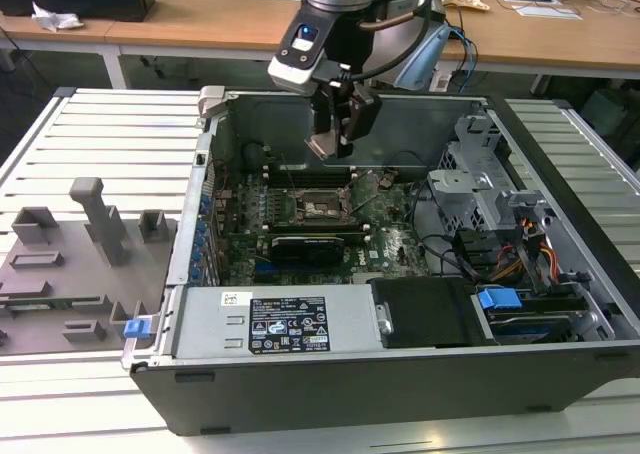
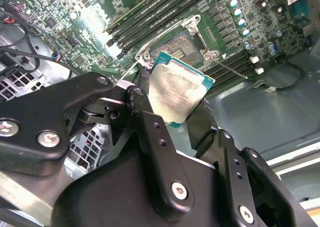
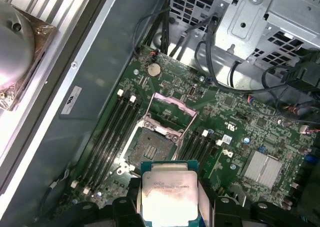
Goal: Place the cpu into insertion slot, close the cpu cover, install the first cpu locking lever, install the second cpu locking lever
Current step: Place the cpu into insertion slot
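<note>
My claw (image 1: pixel 330 150) is clamped on the cpu (image 3: pixel 170 194), one finger on each of two opposite edges, so that its dull silver top faces both wrist cameras and its green border shows around the metal. In the exterior view I hang over the open computer case (image 1: pixel 400 374), which lies on its side across the middle of the slatted metal worktop (image 1: pixel 100 134), and my fingers reach down just inside the case's far wall. The chip is in the air, well clear of the green motherboard (image 3: pixel 235 112) and touching nothing but me. The insertion slot (image 3: pixel 150 149) lies below it near the middle of the board, a dark square with a grey metal rim, and it has banks of long memory slots (image 3: pixel 112 132) on both sides. The cpu cover (image 3: pixel 176 103) is swung up off the slot and stands open on the side away from the chip, so the socket's centre is bare. A thin wire running off beside the socket in the second wrist view may be one of the locking levers, but I cannot be sure of that. A long black expansion card (image 1: pixel 305 244) crosses the board nearer the case's front wall, and a grey fixture tray (image 1: pixel 60 274) rests on the worktop toward the exterior view's left edge.
</note>
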Robot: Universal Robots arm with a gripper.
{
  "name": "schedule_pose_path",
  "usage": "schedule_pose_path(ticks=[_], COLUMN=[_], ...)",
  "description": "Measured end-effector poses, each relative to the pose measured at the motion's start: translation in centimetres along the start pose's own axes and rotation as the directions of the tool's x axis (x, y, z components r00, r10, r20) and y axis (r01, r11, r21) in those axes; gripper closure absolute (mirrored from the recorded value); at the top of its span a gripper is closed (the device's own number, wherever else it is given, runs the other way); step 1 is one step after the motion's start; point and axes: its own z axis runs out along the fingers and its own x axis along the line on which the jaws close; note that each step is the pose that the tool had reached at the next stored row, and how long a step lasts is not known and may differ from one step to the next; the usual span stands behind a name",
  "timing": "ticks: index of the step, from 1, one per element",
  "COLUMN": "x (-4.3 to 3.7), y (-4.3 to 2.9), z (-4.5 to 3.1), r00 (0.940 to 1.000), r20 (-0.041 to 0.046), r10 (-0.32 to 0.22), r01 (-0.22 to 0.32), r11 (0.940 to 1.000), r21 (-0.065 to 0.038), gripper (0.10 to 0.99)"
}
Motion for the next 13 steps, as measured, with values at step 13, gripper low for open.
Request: schedule_pose_path(ticks=[13], x=[0.00], y=[-0.01], z=[0.15], r00=[0.9987], r20=[0.0037], r10=[0.052], r01=[-0.052], r11=[0.9987], r21=[-0.001], gripper=[0.549])
